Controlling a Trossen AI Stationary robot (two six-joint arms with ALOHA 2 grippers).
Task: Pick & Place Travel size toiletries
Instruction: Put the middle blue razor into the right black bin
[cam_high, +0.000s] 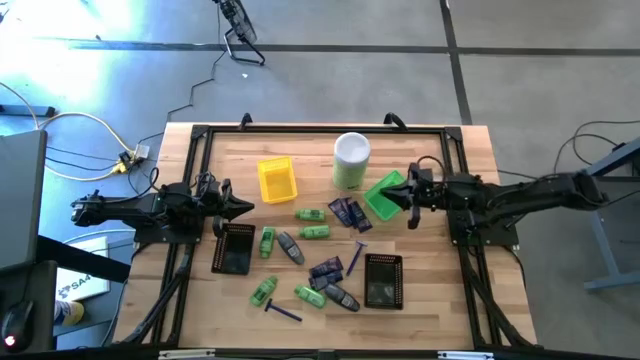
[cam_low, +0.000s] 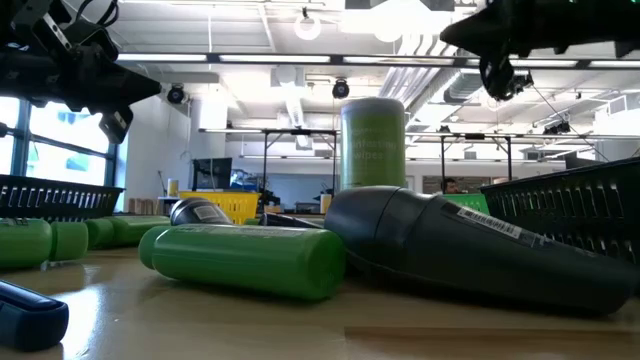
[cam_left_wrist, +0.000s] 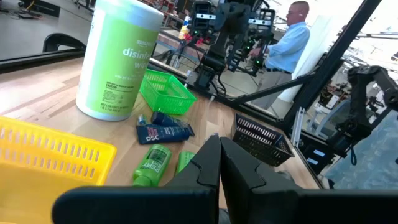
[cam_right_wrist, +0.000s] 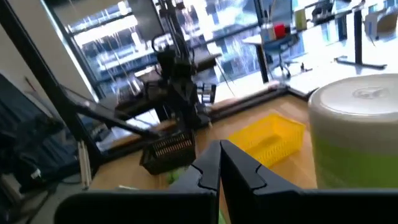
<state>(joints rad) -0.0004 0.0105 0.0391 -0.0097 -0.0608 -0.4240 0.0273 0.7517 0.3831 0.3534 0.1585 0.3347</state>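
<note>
Nearest the front edge of the wooden slatted bench (cam_high: 200, 150), a thin purple razor (cam_high: 281, 310) lies flat and slanted beside bright green mini bottles (cam_high: 264, 290) and a dark grey oval piece (cam_high: 342, 297). Packed this tightly, a descent on one item could nudge its neighbour or roll a bottle toward the edge.

Mid-bench the long axes scatter: the green bottle (cam_high: 312, 232) runs left-right, the dark navy packets (cam_high: 349, 213) angle diagonally — wrist alignment will matter.

Farther back, the left end effector (cam_high: 240, 207) and right end effector (cam_high: 409, 203) hover above the bench, each with fingers pressed together, holding nothing.
</note>
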